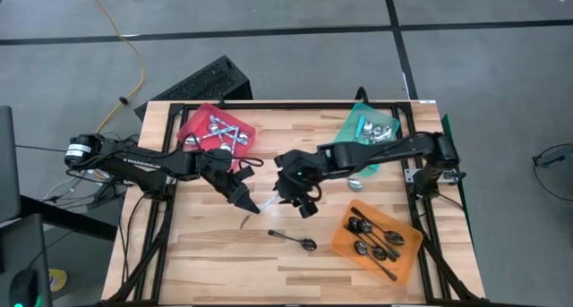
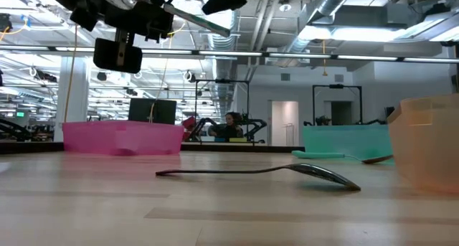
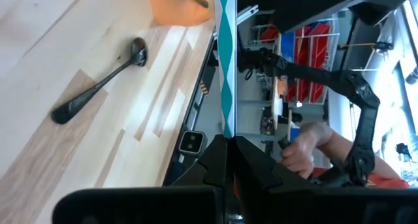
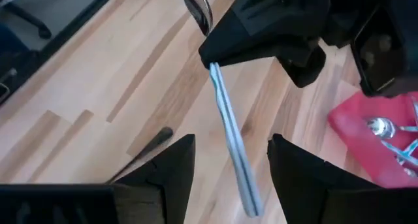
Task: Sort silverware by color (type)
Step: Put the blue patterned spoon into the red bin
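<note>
Left gripper (image 1: 246, 204) clamped on teal-blue-handled silver spoon (image 4: 230, 136) at table centre, right gripper (image 1: 285, 198) at its 3 o'clock, jaws wide around the handle, not touching

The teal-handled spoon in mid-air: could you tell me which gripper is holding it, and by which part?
The left gripper is shut on the teal-handled spoon near its bowl end. The open right gripper straddles the free handle without gripping it.
</note>
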